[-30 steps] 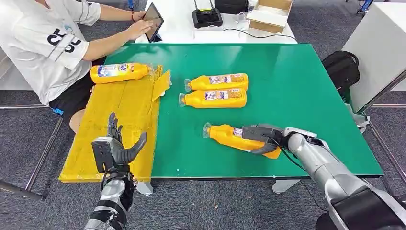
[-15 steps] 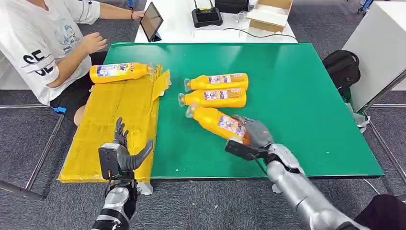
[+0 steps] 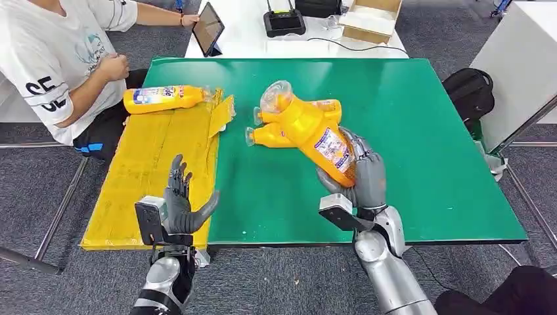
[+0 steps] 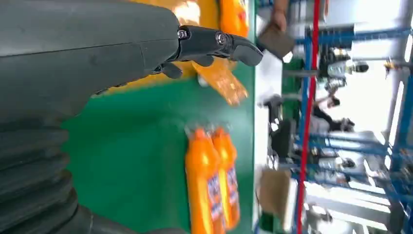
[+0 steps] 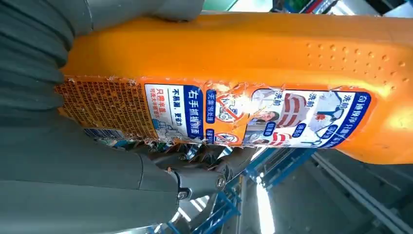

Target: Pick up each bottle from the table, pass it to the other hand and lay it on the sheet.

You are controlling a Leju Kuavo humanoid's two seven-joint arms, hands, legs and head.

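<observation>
My right hand (image 3: pixel 362 176) grips an orange bottle (image 3: pixel 312 131) by its base and holds it tilted in the air over the green table (image 3: pixel 420 118), clear cap up and away from me. The bottle's label (image 5: pixel 219 114) faces the right wrist camera. Two more orange bottles (image 3: pixel 295 111) (image 3: pixel 279 136) lie side by side on the table behind it, also seen as a pair of bottles (image 4: pixel 212 180) in the left wrist view. A further bottle (image 3: pixel 161 98) lies at the far end of the yellow sheet (image 3: pixel 157 164). My left hand (image 3: pixel 178 209) hovers open over the sheet's near edge.
A person in a white shirt (image 3: pixel 52 59) sits at the table's far left corner beside a tablet (image 3: pixel 209 27). A white table behind holds a black device (image 3: pixel 284 23) and a cardboard box (image 3: pixel 371 18). A black bag (image 3: pixel 467 95) lies on the floor at right.
My right hand has lifted the bottle off the table and swung it up, cap away from me, toward the middle. My left hand has risen slightly. The person's arm has pulled back from the tablet.
</observation>
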